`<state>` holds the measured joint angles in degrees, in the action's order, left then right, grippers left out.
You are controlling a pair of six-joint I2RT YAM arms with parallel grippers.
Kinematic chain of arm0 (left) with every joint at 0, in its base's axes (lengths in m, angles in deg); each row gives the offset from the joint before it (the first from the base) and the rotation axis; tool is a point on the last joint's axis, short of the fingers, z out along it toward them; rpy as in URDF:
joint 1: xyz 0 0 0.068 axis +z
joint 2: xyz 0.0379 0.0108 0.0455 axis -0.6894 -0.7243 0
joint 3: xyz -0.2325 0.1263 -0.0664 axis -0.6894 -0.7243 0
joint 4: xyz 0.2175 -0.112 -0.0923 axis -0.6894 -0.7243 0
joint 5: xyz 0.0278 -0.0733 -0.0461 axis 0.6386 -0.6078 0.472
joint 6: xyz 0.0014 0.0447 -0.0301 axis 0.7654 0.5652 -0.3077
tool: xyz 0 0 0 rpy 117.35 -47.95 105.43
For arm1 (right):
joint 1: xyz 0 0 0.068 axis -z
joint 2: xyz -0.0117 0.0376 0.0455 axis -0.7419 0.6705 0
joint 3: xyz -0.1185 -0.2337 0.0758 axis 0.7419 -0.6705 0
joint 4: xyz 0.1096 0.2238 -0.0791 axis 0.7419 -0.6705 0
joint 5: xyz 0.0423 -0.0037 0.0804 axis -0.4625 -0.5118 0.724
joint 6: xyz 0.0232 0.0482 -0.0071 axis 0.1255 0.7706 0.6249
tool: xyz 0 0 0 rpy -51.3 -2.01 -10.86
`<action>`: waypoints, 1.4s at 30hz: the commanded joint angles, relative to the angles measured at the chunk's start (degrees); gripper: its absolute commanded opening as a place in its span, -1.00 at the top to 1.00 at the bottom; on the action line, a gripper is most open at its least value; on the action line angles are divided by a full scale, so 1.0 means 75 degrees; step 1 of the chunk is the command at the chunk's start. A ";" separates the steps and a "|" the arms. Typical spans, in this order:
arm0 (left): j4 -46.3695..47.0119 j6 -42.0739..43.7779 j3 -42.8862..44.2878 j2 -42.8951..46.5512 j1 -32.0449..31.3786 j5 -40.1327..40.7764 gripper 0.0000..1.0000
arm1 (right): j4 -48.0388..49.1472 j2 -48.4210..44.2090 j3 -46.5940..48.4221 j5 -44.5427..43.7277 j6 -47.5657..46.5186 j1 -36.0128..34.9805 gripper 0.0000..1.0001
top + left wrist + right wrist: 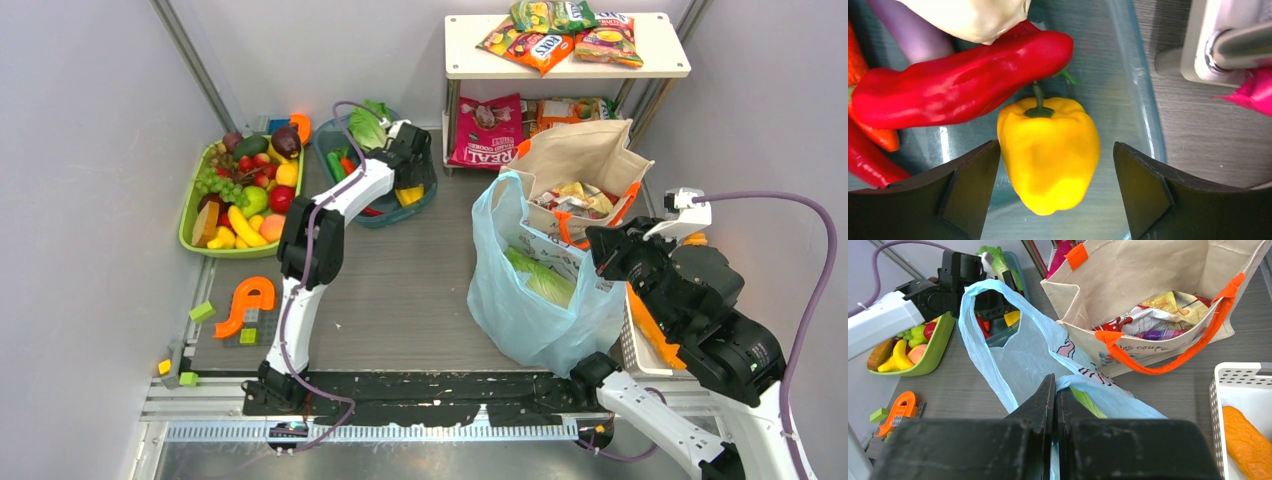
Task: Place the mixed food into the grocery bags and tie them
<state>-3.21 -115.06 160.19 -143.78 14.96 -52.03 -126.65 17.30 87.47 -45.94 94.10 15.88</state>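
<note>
My right gripper point(1054, 385) is clenched on a handle of the light-blue plastic bag point(530, 310), which has a pale-green cabbage point(540, 278) inside. Just behind the bag, the canvas tote point(585, 160) holds snack packets point(1158, 315). Farther back, left of the bag, my left gripper point(1055, 145) is spread wide astride the yellow pepper point(1048, 165) in the teal tray point(1143, 115). This looks like the picking step. Next I close squarely and carry it bagward.

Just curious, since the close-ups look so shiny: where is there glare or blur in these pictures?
Left wrist: white glare streaks on the red pepper and the tray, yellow pepper sharp. Right wrist: dark fingers fill the foreground, canvas tote crisp. Top external: even light, walls splay outward.
</note>
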 commanded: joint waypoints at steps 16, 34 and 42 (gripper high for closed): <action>0.0338 -0.0484 -0.0868 0.1226 0.0496 -0.0373 0.13 | 0.0344 0.0021 0.0066 0.0118 -0.0029 0.0037 0.90; 0.3055 0.1928 -0.4298 0.7171 -0.1358 -0.2831 0.22 | 0.0152 -0.0534 0.0160 -0.0238 0.0213 0.0037 0.90; 0.3930 0.3126 -0.5073 0.8694 -0.3376 -0.3641 0.29 | -0.0042 -0.0854 0.0096 -0.0273 0.0359 0.0032 0.90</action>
<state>19.28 -97.81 122.29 -80.96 -4.99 -75.02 -127.67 11.66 87.49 -46.97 95.41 15.88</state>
